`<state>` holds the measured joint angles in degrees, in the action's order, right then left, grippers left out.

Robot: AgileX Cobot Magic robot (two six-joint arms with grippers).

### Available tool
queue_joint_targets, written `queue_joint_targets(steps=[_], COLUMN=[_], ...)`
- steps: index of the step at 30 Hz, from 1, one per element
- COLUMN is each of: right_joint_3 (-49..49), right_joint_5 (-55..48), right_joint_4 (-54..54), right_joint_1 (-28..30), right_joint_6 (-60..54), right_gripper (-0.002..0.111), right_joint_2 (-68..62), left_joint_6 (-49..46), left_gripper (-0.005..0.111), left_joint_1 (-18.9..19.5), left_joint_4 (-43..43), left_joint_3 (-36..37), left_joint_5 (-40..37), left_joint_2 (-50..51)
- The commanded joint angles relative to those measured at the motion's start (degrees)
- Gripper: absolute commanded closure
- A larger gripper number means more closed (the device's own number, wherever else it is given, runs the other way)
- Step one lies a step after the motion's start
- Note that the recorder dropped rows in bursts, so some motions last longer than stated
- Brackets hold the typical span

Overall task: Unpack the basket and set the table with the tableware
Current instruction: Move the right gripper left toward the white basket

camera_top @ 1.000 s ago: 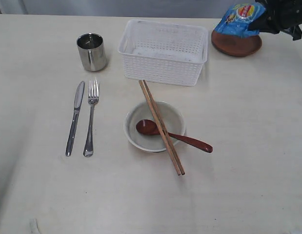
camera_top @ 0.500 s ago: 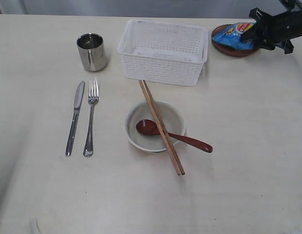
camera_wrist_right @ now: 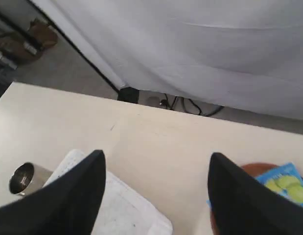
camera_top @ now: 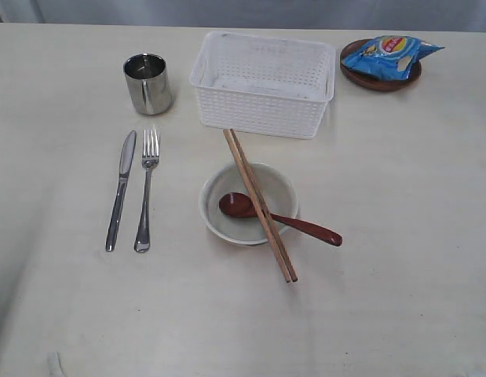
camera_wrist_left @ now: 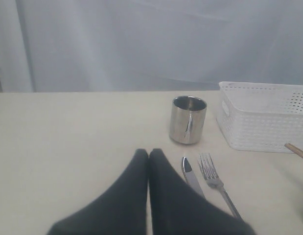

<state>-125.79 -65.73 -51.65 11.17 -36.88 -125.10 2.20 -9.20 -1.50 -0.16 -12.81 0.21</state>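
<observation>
Two wooden chopsticks (camera_top: 258, 204) are resting across the off-white bowl (camera_top: 215, 226) at the middle of the pale table (camera_top: 400, 236). They are crossing over a dark red spoon (camera_top: 283, 221) whose head is sitting inside the bowl. Behind them, the white basket (camera_top: 258, 116) is standing upright. A steel cup (camera_top: 147, 82) is standing to its left, and a knife (camera_top: 121, 188) and fork (camera_top: 146, 192) are lying side by side nearer the camera. On the basket's right, a blue chip bag (camera_top: 390, 55) is lying on the brown plate (camera_top: 367, 81). The left gripper (camera_wrist_left: 149, 152) is hovering well short of the knife, its fingers pressed together. The right gripper (camera_wrist_right: 156, 164) is hanging above the basket and plate, its fingers partly open.
</observation>
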Motion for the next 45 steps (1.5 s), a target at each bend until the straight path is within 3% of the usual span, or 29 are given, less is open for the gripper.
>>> queue_joint_targets(steps=[1,5,11,27,29,35,45], right_joint_3=[-2.9,-7.2,-11.5,-12.1,-12.1,-12.1,-12.1], right_joint_5=[0.1,1.2,1.0,4.5,5.2,5.6,6.2], right_joint_4=[4.5,13.6,18.2,23.3,23.3,25.2,25.5], right_joint_1=[-9.9,-18.6,-24.0,-24.6,-24.6,-24.6,-23.8], right_joint_6=[-5.9,-13.0,-17.4,-18.4,-18.4,-19.0,-19.5], right_gripper=[0.050,0.050,0.050,0.051,0.059,0.108,0.109], right_joint_2=[-2.7,-8.1,-14.4,-20.7,-21.2,-21.7,-16.8], left_joint_6=[0.0,0.0,0.0,0.0,0.0,0.0,0.0], left_gripper=[0.107,0.107,0.107,0.107,0.107,0.107,0.107], left_joint_1=[-0.1,-0.1,-0.1,-0.1,-0.1,-0.1,-0.1], left_joint_4=[-0.2,-0.2,-0.2,-0.2,-0.2,-0.2,-0.2], left_joint_3=[0.2,0.2,0.2,0.2,0.2,0.2,0.2], left_joint_5=[0.6,0.6,0.6,0.6,0.6,0.6,0.6], left_joint_2=[-0.2,-0.2,-0.2,-0.2,-0.2,-0.2,-0.2])
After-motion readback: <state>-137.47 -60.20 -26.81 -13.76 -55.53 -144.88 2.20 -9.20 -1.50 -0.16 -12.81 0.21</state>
